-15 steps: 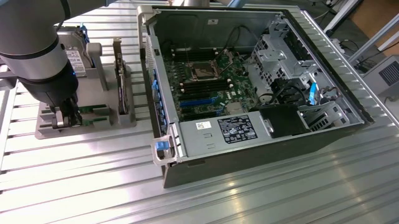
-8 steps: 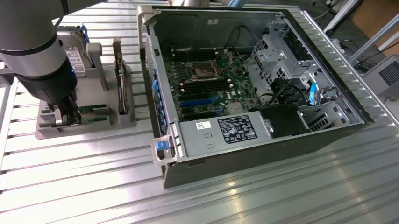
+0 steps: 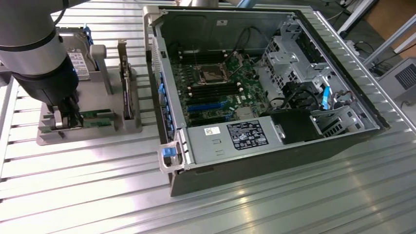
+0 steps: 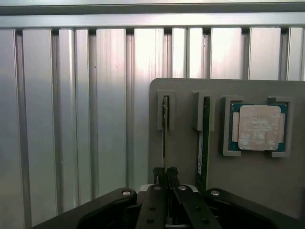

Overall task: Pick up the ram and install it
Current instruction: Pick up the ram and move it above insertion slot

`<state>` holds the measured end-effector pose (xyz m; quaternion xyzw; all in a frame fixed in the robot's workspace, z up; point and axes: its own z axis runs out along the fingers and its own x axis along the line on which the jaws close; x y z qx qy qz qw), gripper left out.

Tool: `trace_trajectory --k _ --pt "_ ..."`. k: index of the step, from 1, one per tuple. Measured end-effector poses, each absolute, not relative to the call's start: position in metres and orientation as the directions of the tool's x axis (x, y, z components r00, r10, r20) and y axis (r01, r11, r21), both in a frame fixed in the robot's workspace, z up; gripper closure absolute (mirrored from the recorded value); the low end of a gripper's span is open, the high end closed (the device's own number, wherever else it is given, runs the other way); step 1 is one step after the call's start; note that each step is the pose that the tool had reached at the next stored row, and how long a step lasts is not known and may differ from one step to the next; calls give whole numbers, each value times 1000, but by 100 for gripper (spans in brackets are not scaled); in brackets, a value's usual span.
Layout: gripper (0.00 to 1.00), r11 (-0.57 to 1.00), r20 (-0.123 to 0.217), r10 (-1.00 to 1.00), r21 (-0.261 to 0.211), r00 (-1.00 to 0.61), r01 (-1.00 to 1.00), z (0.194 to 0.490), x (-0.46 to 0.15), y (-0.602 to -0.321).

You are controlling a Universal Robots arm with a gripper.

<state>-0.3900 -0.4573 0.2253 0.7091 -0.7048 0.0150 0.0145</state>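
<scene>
- The holder (image 3: 65,139) lies on the table (image 3: 78,195), toward the exterior view's left; the computer case (image 3: 260,165) lies just beside it, on the right.
- In the holder, the ram (image 4: 165,129) stands on edge in a slot, and a second stick (image 4: 204,138) stands between it and the processor (image 4: 259,126).
- The hard drive (image 3: 81,57) stands at the holder's far end.
- The gripper (image 4: 166,174) sits over the ram, with a finger on either side.

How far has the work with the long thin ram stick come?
Done: the black gripper is at the grey plastic holder. In hand: it is shut on the long thin ram stick, which stands in its slot. Left: lifting it out and installing it in the open metal computer case.
</scene>
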Motion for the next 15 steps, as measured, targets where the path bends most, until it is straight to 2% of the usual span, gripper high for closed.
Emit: trace_trajectory --k 15 --pt "88 -6 42 -999 -1 6 -1000 245 -390 -457"
